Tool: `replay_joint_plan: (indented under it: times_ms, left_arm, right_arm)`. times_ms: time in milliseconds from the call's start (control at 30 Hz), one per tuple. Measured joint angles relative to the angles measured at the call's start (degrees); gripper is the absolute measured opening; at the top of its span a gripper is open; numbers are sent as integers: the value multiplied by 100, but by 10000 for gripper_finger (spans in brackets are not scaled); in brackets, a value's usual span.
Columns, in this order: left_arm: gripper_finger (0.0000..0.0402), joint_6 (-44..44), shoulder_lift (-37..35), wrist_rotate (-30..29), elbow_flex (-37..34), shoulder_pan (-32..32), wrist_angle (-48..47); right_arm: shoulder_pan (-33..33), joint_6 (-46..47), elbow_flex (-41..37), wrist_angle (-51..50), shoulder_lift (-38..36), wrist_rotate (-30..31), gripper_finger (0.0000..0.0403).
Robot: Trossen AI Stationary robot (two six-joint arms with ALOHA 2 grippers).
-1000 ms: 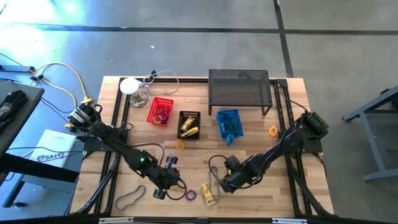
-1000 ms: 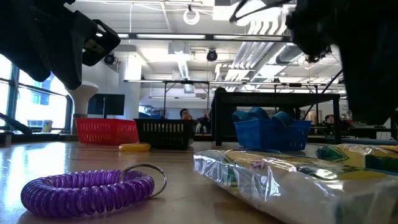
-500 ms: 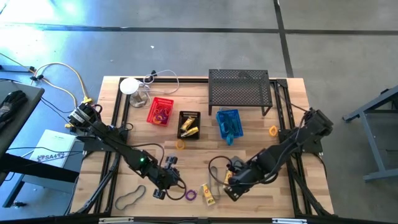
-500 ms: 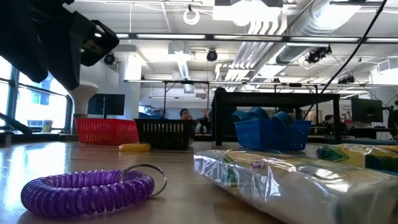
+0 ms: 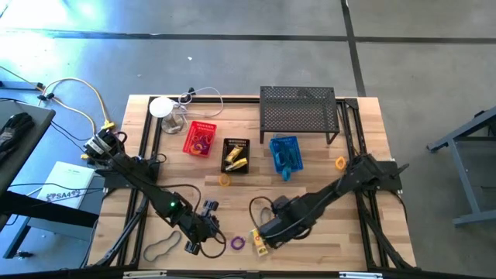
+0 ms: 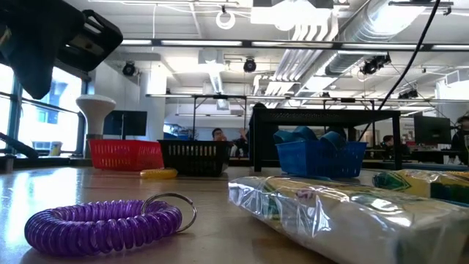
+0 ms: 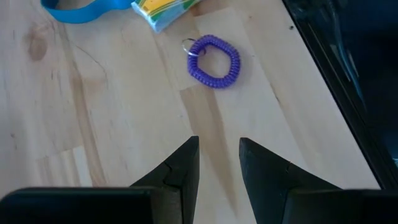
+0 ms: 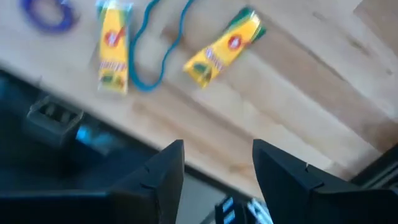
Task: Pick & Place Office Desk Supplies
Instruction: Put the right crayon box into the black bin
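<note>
A purple coil ring (image 5: 237, 242) (image 7: 214, 60) (image 6: 102, 224) lies flat near the table's front edge. Right of it lies a yellow packet (image 5: 260, 245) (image 8: 113, 56) (image 6: 344, 213). A second yellow packet (image 8: 224, 46) lies beside it, with a thin blue band (image 8: 155, 56) between the two. A dark rubber loop (image 5: 163, 246) lies at the front left. My left gripper (image 5: 194, 239) (image 7: 219, 146) is open, left of the purple ring and above bare wood. My right gripper (image 5: 265, 229) (image 8: 217, 152) is open and points down, high above the packets.
Red (image 5: 200, 139), black (image 5: 235, 155) and blue (image 5: 284, 155) baskets stand in a row mid-table. The black mesh shelf (image 5: 298, 108) stands behind them. A white round object (image 5: 161, 107) with a cable sits far left. Small orange rings (image 5: 224, 180) (image 5: 339, 163) lie loose.
My right gripper has risen well clear of the table and out of the low view. It has tipped from slanting to pointing straight down and shifted a little toward the table's left, staying open. The things on the table lie as before.
</note>
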Motion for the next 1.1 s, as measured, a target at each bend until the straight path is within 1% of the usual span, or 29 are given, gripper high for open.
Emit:
replay_joint_plan:
  times_ms: [100, 200, 333, 467, 567, 633, 867, 1000, 1100]
  left_arm:
    - [108, 0, 0, -4, 0, -72, 1]
    - [108, 0, 0, -2, 0, -158, 2]
    - [108, 0, 0, -2, 0, -252, 0]
    - [108, 12, 0, -3, 0, -329, 0]
    - [108, 87, 0, -2, 0, -373, 0]
    - [108, 90, 0, -2, 0, -374, 0]
    - [108, 90, 0, -4, 0, -370, 0]
    - [108, 90, 0, -2, 0, -370, -2]
    - [108, 90, 0, -2, 0, -370, -2]
  right_arm:
    - [-18, 16, -2, 4, 158, 365, 178]
    - [-47, 43, 0, 210, 274, 722, 178]
    - [-103, 133, -2, 536, 401, 831, 178]
    - [-101, -112, -129, 688, 385, 935, 178]
    - [-90, -152, -190, 673, 403, 1276, 178]
    - [-69, -360, -186, 695, 391, 1408, 178]
    - [-40, -370, -186, 819, 390, 1313, 178]
    - [-2, -423, -233, 560, 386, 1287, 178]
    - [-15, -418, -452, 381, 389, 1062, 178]
